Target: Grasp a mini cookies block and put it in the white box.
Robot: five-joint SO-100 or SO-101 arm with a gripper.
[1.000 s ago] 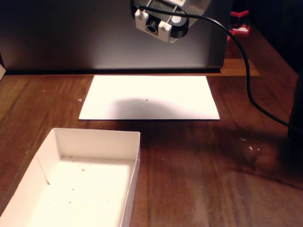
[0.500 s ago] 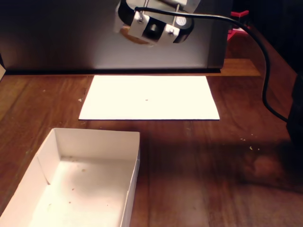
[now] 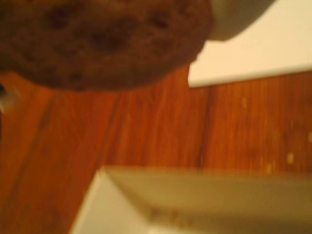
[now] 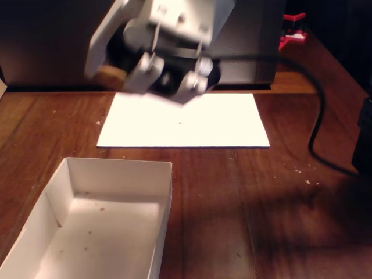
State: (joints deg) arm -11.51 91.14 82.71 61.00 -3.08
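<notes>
Your white two-finger gripper (image 4: 110, 72) is pinching the small round tan-brown mini cookies block (image 3: 102, 41), which fills the top of the wrist view with its dark chip specks. In the fixed view only a tan edge of the cookie (image 4: 107, 74) shows at the gripper's left side, in the air above the far left corner of the flat white paper sheet (image 4: 221, 125).

The shallow white cardboard box (image 4: 116, 171) sits nearer the camera than that sheet; in the wrist view its far wall (image 3: 204, 187) lies just below the cookie, with bare wooden table (image 3: 161, 131) between.

You are carrying, so keep your squeeze gentle and steady, since the cookie probably crumbles easily. Bring it past the box's far wall and over the crumb-dotted floor, lower close, then release; letting go early would likely land it on the wood.
</notes>
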